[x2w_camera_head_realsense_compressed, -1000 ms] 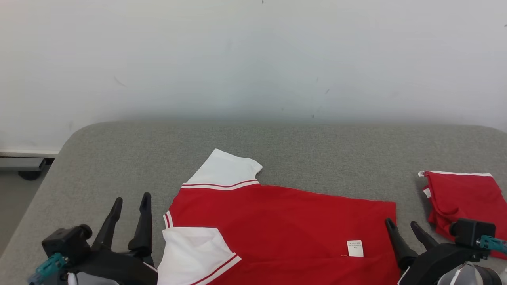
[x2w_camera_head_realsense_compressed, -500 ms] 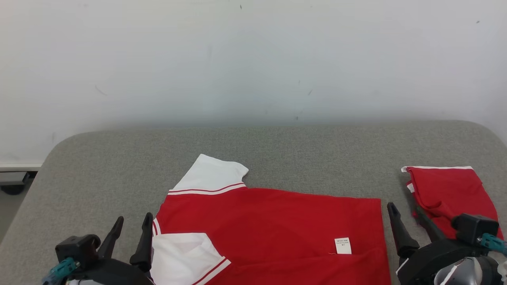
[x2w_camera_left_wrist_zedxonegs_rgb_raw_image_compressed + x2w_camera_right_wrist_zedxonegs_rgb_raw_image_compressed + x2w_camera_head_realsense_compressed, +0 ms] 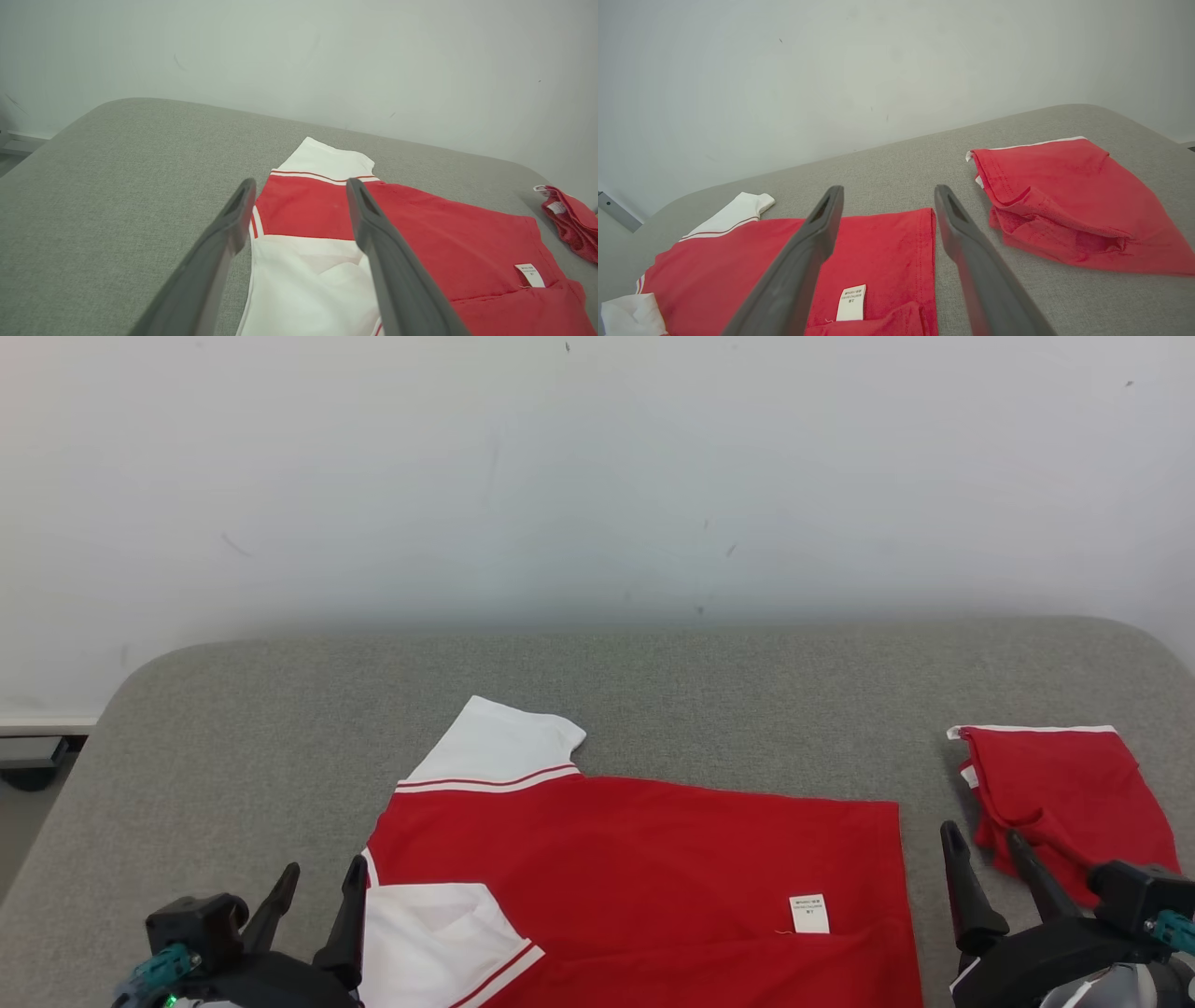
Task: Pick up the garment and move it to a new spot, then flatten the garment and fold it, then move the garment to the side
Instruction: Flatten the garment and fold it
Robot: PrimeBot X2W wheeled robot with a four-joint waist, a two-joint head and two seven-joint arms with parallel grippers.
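Two sets of long dark jaws stand wide apart and empty, one at each end of the work. The left jaws hover low at the near left, just beside the near white sleeve [image 3: 429,933] of the red short-sleeved shirt with white striped sleeves [image 3: 653,859]. In the left wrist view they straddle that sleeve and shoulder. The right jaws hover at the near right, in the gap off the shirt's hem edge.

The shirt lies spread across the near middle of the grey fabric-covered desk [image 3: 653,681], with its small white care label [image 3: 809,914] showing near the hem. Its near edge looks turned over on itself. I judge the moving and flattening done and the folding now in hand.

The next move seems to call for each set of jaws to come down and pinch its own end, shoulder on the left and hem corner on the right, then carry the cloth over together.

Watch the far white sleeve [image 3: 509,747], which sticks out at an angle and needs tucking in. A second red garment, loosely folded [image 3: 1074,793], lies just beside the right jaws and could get caught. Behind the desk is the pale wall [image 3: 597,476].
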